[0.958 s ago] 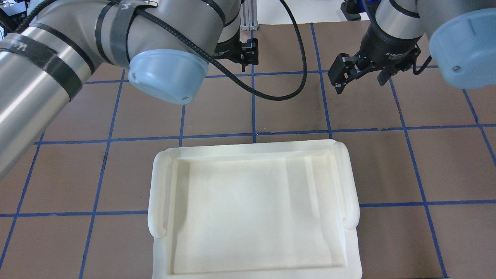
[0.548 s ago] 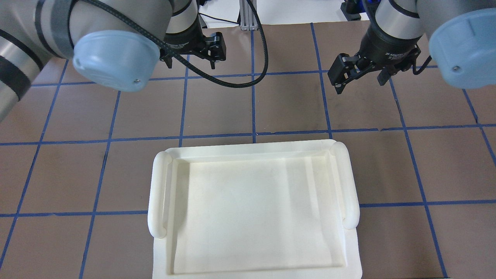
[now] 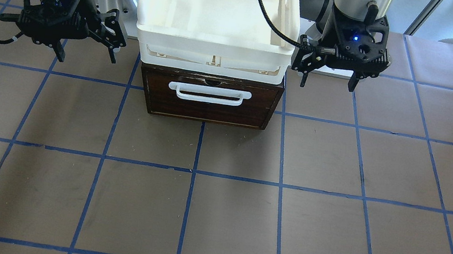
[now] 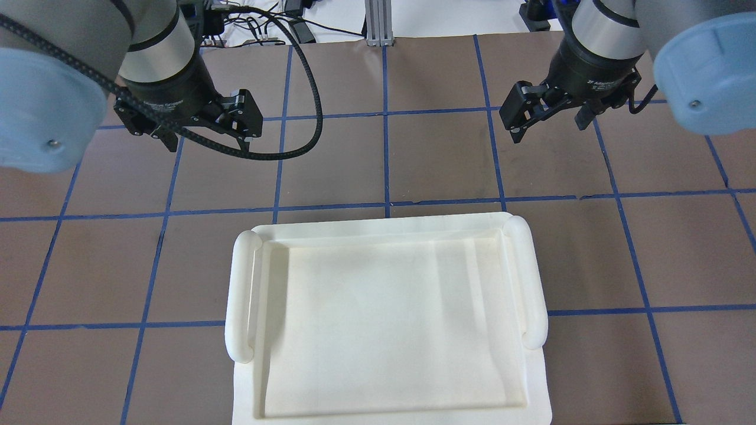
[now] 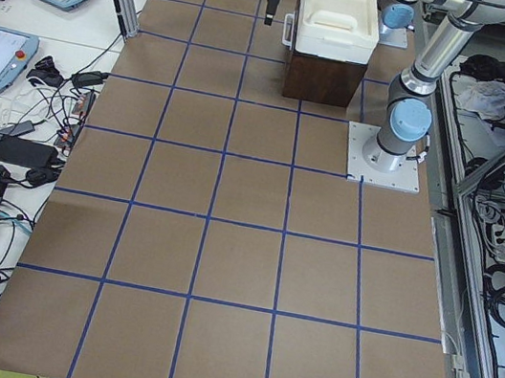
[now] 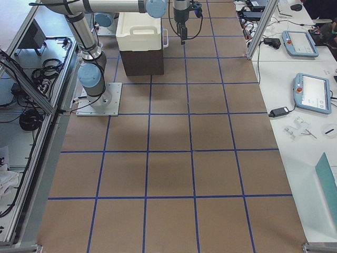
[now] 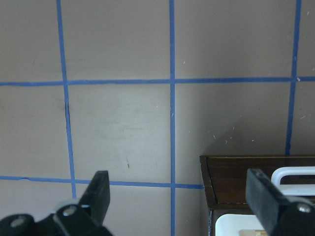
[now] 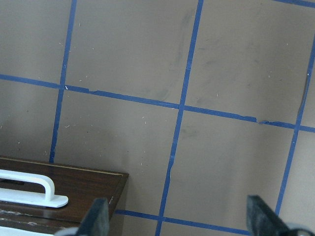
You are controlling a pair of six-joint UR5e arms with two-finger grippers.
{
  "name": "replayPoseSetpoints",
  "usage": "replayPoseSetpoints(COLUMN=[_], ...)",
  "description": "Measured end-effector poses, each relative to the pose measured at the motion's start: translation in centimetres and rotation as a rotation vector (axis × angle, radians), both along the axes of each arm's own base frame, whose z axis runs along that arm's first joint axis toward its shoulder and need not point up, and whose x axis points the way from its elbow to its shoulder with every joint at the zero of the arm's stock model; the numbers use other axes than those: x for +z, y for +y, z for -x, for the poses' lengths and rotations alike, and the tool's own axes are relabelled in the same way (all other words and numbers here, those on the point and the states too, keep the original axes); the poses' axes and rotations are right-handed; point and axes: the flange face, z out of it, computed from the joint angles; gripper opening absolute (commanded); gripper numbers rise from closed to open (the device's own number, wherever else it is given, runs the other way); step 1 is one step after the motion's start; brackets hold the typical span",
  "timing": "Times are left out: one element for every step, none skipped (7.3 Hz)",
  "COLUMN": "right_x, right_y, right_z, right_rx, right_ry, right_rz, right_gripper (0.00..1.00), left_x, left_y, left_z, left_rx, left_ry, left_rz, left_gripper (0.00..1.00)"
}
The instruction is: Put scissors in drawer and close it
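Where the drawer (image 3: 209,106) sits: upper middle of the front-facing view, its dark front flush with its case and a white bar handle (image 3: 209,93) across it; we read it as shut.
Scissors: we find them in no view, and we cannot tell whether they lie inside the shut drawer.
White tub (image 3: 213,50): stacked on the drawer's case; in the overhead view it fills the lower middle and hides the drawer wholly.
Left gripper (image 3: 327,83): right of the tub in the front-facing view, above the surface (image 3: 212,215), jaws spread wide with nothing between them.
Right gripper (image 3: 86,57): left of the tub in that view, jaws likewise released and bare.
Left wrist view: only a corner of the drawer shows at lower right, cut by the frame edge.
Right wrist view: the handle's end and part of the drawer front show at lower left, cut off.
Side views: both grippers are small at the top edge with the arms cropped; we cannot make out detail.
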Motion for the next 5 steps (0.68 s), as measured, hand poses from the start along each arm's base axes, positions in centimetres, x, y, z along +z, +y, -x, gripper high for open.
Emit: replayPoseSetpoints(right_x=[0.0, 0.0, 0.0, 0.0, 0.0], right_y=[0.0, 0.0, 0.0, 0.0, 0.0], right_z=[0.0, 0.0, 0.0, -0.1, -0.1], right_rx=[0.001, 0.001, 0.001, 0.001, 0.001], right_ry=[0.0, -0.001, -0.002, -0.002, -0.003], right_rz=[0.0, 0.0, 0.001, 0.001, 0.001], right_gripper=[1.0, 1.0, 1.0, 1.0, 1.0], left_x=[-0.3, -0.3, 0.2, 0.6, 0.7], left_y=[0.0, -0.7, -1.5, -2.0, -2.1], left_z=[-1.0, -1.8, -2.4, -3.0, -3.2], left_rx=[0.018, 0.037, 0.053, 0.049, 0.028], left_ry=[0.024, 0.077, 0.108, 0.084, 0.06], left_rz=[0.028, 0.026, 0.0, -0.027, -0.047], left_gripper=[1.0, 1.0, 1.0, 1.0, 1.0])
